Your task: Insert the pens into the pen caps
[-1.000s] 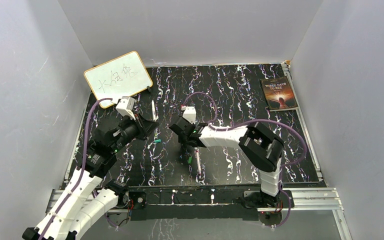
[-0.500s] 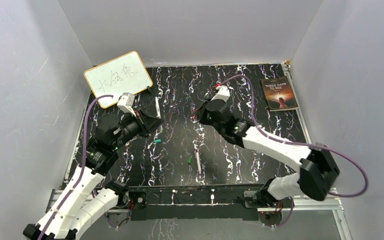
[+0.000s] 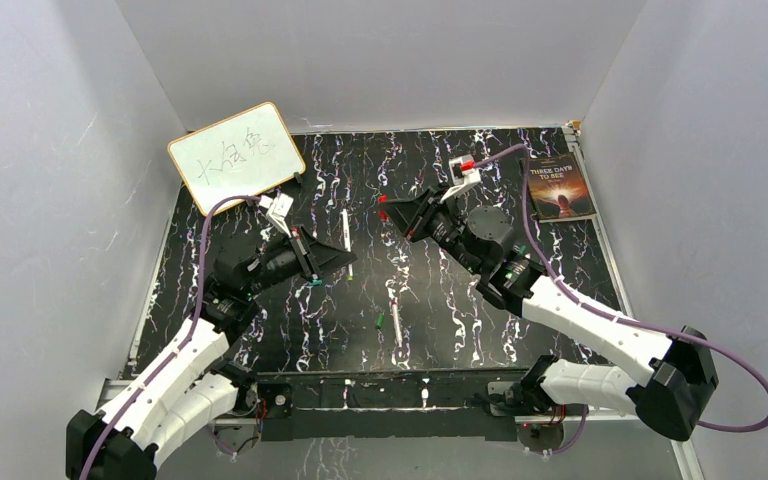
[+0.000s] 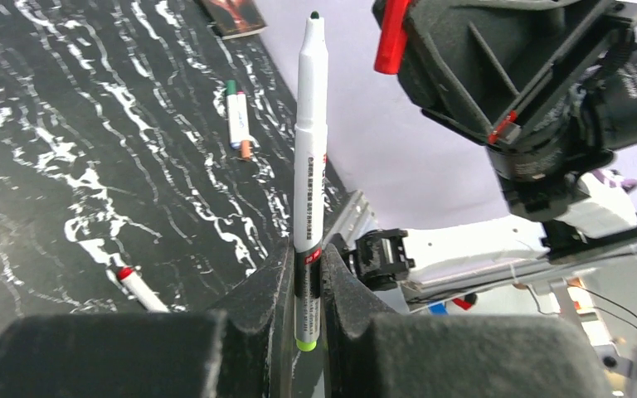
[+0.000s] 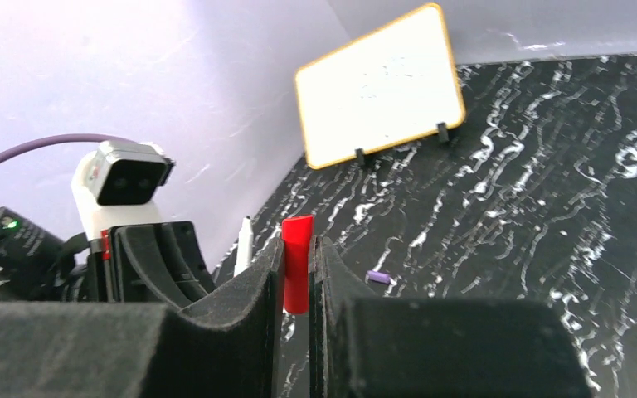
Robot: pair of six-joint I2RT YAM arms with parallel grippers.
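The right pincer [image 5: 297,269], clamped on a red cap [image 5: 297,249], has swung up and back to face the left pincer [image 4: 305,278], clamped on a white pen [image 4: 308,149], so cap and pen now hang near each other above the surface [image 3: 440,330], ready to meet.

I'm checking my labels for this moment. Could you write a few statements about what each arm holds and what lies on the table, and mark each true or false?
1. The left end effector grips a pen. True.
2. The right end effector is empty. False: it holds a red cap.
3. The held pen is capped. False: its tip is bare.
4. A book lies at the far right of the table. True.
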